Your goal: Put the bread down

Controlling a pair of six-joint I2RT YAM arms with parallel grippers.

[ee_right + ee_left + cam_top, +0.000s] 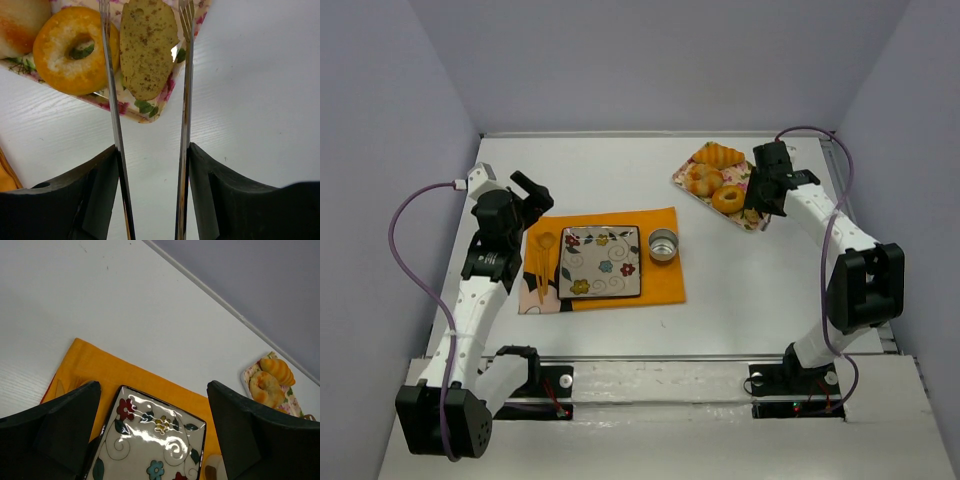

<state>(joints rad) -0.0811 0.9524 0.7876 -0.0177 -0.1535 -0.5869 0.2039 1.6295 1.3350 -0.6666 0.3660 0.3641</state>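
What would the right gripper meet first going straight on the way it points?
Probably the flat oval bread on the floral tray: it lies between the tips of the tongs the right gripper holds. Height above it is unclear.

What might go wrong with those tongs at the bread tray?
The tongs straddle the flat bread loosely; it may slip out when lifted. One prong runs right by the doughnut and may nudge it. The bread sits at the tray edge and may drop onto the table.
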